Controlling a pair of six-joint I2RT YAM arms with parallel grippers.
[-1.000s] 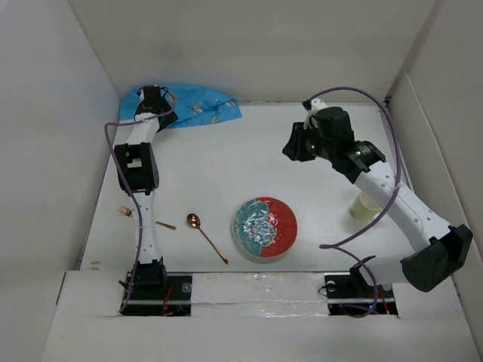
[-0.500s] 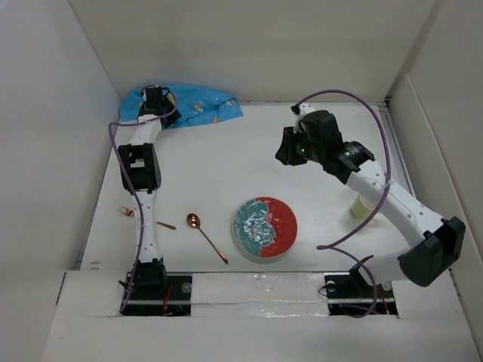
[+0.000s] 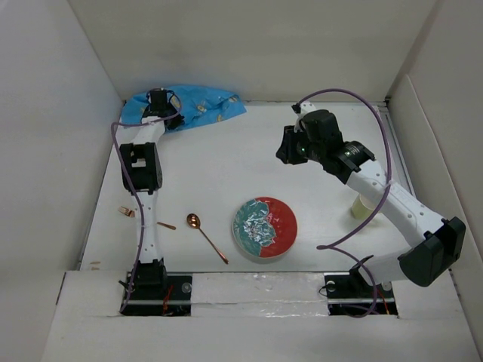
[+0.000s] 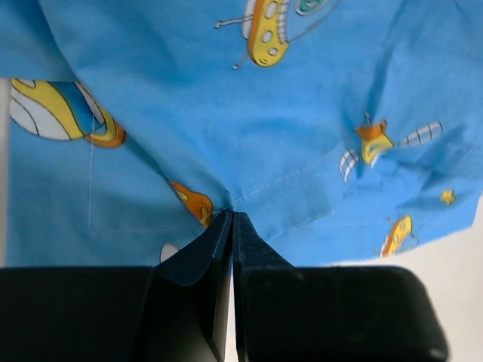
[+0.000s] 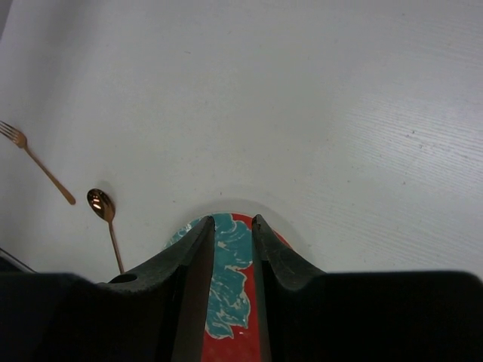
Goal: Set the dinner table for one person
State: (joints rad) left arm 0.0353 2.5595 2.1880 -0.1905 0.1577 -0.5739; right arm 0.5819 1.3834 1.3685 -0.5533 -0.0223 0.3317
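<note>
A crumpled blue patterned cloth mat point(image 3: 198, 106) lies at the back left of the dinner table point(image 3: 226, 166). My left gripper point(image 3: 158, 99) is over the mat's left part. In the left wrist view the left gripper point(image 4: 232, 216) is shut, pinching a fold of the mat point(image 4: 302, 128). A red and teal plate point(image 3: 264, 228) sits near the front centre. To its left lie a copper spoon point(image 3: 205, 235) and a copper fork point(image 3: 143, 219). My right gripper point(image 3: 290, 148) hovers over the table's middle right, holding nothing. The right gripper point(image 5: 232, 220) is partly open, with the plate point(image 5: 230, 264) seen between its fingers.
A pale yellow cup point(image 3: 366, 205) stands at the right, half hidden behind my right arm. White walls close in the table at the back and on both sides. The spoon point(image 5: 106, 219) and fork point(image 5: 38, 162) show at the left of the right wrist view.
My left gripper has closed on the blue mat, and the mat's right end has shifted slightly. My right gripper moved a little left and then stayed still.
</note>
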